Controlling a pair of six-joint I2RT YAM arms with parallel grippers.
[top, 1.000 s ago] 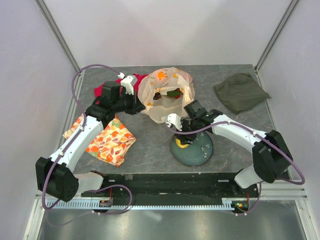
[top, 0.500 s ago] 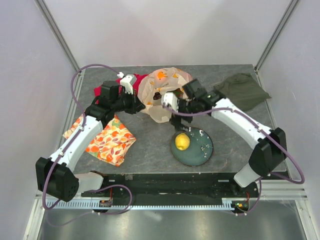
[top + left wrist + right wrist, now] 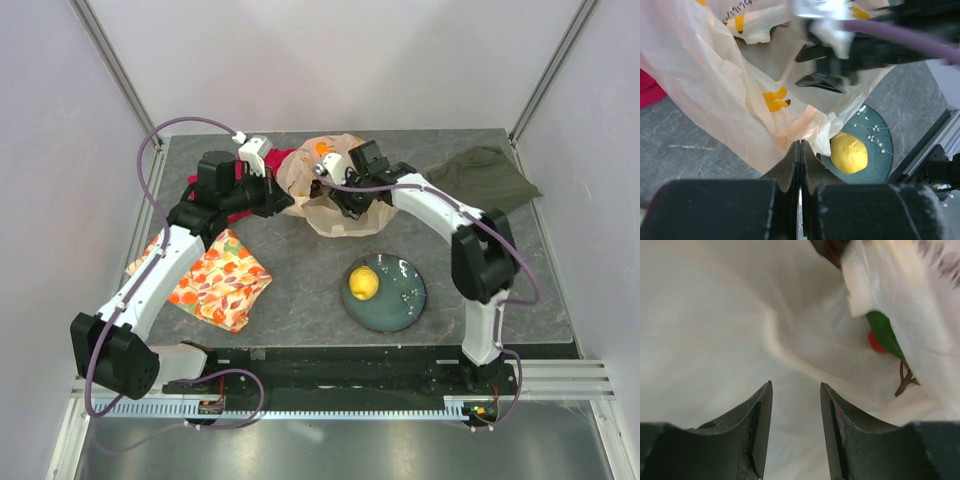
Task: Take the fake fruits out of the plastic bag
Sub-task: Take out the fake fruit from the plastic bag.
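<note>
Plate (image 3: pixel 405 302) holds one lemon (image 3: pixel 364 284); left claw (image 3: pixel 800 149) clamps the one plastic bag (image 3: pixel 715 90), right claw (image 3: pixel 796 385) parted.

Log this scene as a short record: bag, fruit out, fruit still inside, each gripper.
bag: crumpled, far middle of the table
fruit out: yellow fruit on the plate
fruit inside: red berry with a green leaf, seen in the bag
left gripper: shut, pinching the bag's edge
right gripper: open, empty, inside the bag
</note>
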